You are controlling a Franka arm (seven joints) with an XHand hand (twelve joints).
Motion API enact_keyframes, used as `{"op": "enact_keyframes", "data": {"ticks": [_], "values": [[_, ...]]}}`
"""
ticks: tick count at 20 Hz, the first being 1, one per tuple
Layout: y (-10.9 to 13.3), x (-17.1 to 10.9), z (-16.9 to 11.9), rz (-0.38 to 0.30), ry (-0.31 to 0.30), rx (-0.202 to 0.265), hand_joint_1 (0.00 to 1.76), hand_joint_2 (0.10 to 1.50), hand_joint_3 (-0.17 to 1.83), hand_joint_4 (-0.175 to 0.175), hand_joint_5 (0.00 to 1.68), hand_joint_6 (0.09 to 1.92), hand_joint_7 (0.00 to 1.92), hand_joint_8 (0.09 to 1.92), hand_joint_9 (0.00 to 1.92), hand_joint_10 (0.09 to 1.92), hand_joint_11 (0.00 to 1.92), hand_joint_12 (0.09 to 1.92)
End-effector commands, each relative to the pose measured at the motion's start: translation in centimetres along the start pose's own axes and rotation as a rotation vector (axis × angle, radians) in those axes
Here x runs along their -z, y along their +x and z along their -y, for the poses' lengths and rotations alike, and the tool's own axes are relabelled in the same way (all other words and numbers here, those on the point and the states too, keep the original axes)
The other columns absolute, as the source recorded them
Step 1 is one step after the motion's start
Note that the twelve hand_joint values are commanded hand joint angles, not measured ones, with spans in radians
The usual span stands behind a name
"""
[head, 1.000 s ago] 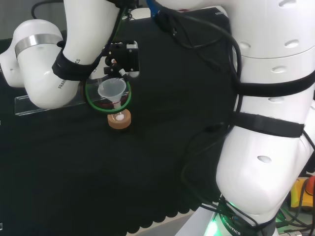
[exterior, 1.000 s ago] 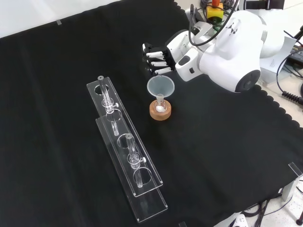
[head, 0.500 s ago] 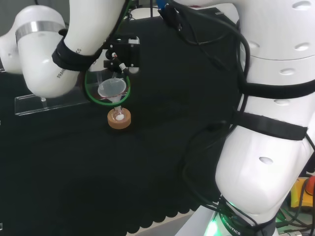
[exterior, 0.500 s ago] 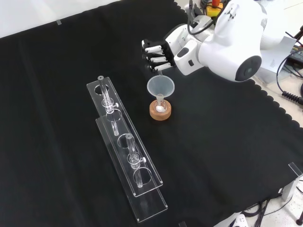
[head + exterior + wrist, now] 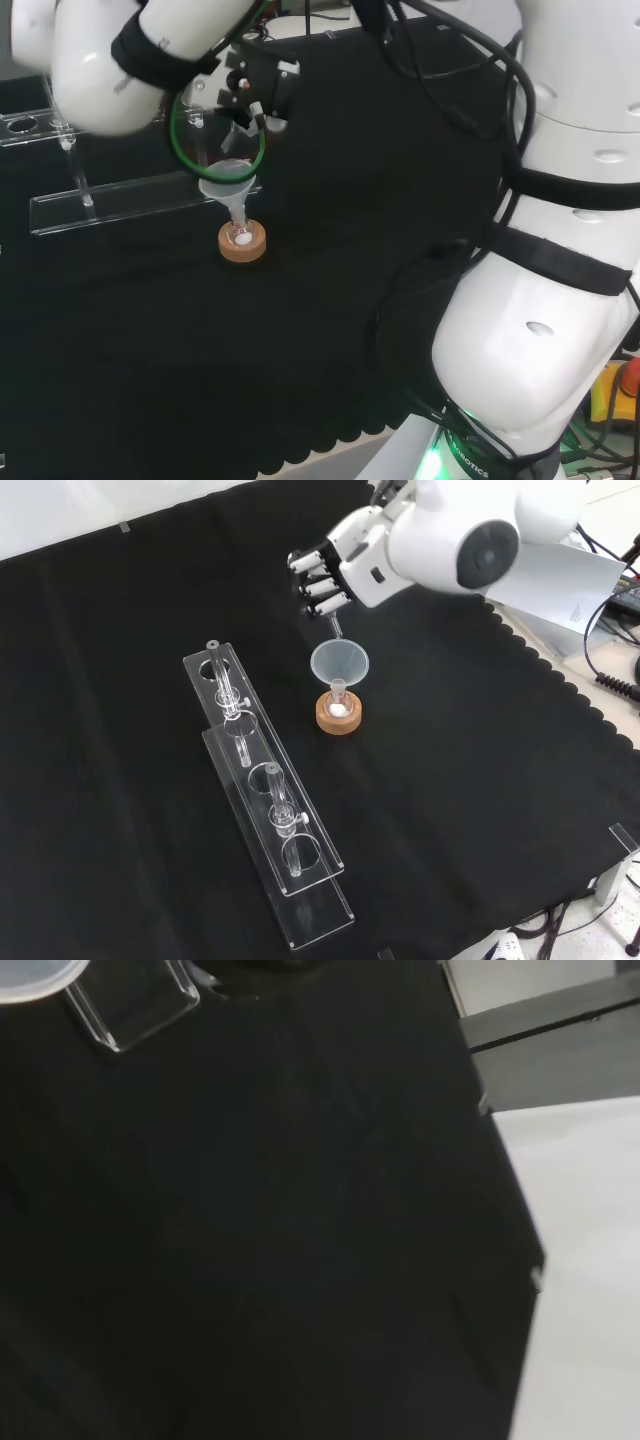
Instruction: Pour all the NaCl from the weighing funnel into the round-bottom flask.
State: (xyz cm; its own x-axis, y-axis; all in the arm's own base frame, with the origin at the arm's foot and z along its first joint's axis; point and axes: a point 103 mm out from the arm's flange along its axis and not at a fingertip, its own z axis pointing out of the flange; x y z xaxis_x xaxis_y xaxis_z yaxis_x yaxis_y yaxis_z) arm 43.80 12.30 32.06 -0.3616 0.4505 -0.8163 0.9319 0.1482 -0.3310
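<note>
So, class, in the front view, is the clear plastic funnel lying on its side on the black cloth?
No: the clear plastic funnel stands upright with its stem in the small round-bottom flask, which sits on the cork ring stand.

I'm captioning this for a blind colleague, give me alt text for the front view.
A black and white robot hand with curled fingers hangs above a clear plastic funnel seated in a small flask on a round cork ring. To the left, a long clear plastic rack stands on the black cloth.
</note>
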Motion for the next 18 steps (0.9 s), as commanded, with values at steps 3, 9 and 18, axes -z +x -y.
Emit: {"op": "enact_keyframes", "data": {"ticks": [3, 9, 18], "values": [[-2.3, -1.4, -0.1, -0.199, 0.02, -0.006, 1.09, 1.11, -0.17, 0.167, 1.17, 0.72, 1.19, 0.42, 1.31, 0.19, 0.84, 1.02], [-2.5, -2.5, -0.1, -0.259, 0.029, 0.005, 1.09, 1.11, -0.17, 0.17, 1.17, 0.72, 1.19, 0.42, 1.32, 0.19, 0.84, 1.02], [-3.0, -4.3, -0.1, -0.318, 0.036, 0.018, 1.09, 1.11, -0.17, 0.174, 1.17, 0.72, 1.2, 0.42, 1.32, 0.19, 0.83, 1.02]]}}
